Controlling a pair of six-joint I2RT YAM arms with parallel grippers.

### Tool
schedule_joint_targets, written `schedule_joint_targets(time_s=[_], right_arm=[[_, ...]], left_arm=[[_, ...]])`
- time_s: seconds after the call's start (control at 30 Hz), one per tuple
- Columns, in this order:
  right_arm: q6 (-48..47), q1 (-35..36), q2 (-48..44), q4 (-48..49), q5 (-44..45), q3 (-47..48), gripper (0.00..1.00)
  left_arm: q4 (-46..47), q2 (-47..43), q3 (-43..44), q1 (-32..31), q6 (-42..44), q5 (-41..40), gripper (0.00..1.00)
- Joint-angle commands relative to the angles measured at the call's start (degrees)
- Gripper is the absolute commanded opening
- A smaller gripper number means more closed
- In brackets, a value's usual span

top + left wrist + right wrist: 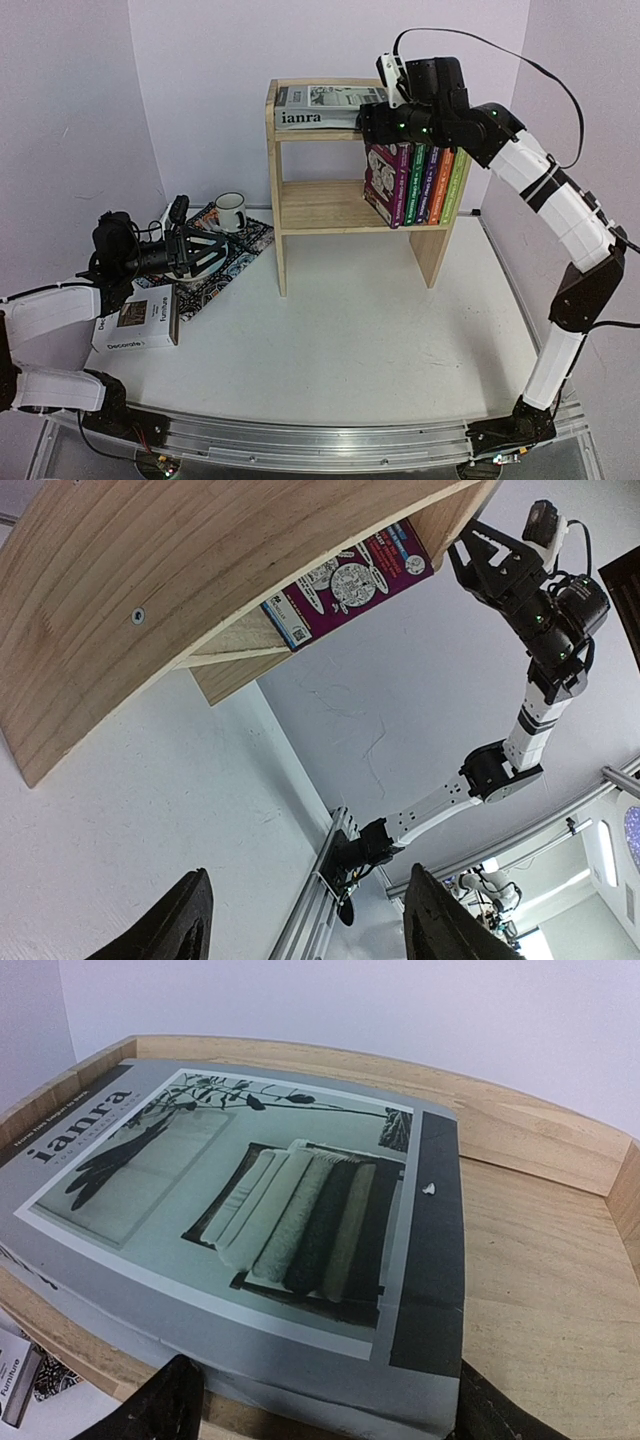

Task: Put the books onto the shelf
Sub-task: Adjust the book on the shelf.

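Shelf point(281, 215): ianra book point(315, 108) atop (5 paperbacks point(415, 185) below)

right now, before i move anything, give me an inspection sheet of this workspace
surface: white table, no damage seen
job's things: ianra flat on top of shelf; paperbacks upright on lower tier, right end; Decorate lying on table, left side, not yet shelved
clutter: placemat left of shelf, mug at its far edge
grippers: left gripper open, empty; right gripper open at ianra's near edge
cables: black cable loops above right gripper
surroundings: plain walls; metal rail at near edge
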Motion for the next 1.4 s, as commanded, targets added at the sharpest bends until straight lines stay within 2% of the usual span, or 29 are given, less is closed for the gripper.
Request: schedule_joint_targets(time_s=[0.0, 0.43, 0.6, 0.7, 1.13, 1.37], right_arm=[[-0.3, -1.0, 1.6, 3.3, 0.2, 3.4, 0.79], [-1.1, -3.7, 3.1, 3.8, -4.9, 5.0, 0.84], [-0.5, -3.9, 2.8, 3.9, -6.6, 4.9, 0.9], [-0.1, -3.9, 1.8, 3.9, -8.1, 4.0, 0.97], [0.3, -3.9, -9.3, 4.1, -13.8, -4.5, 0.98], [3.7, -3.8, -17.9, 2.3, -21.7, -12.8, 0.98]], left_arm=[[1.2, 0.0, -0.1, 0.3, 0.9, 0.9, 0.67], [1.2, 0.3, 0.0, 0.3, 0.4, -0.4, 0.67], [1.2, 0.3, 0.3, 0.3, 0.3, -0.7, 0.67], [1.2, 0.3, 0.3, 0.3, 0.3, -0.7, 0.67], [0.9, -1.0, -1.7, 0.3, 1.4, -1.7, 0.67], [0.0, -1.8, -2.9, 0.3, 1.9, -2.2, 0.67]])
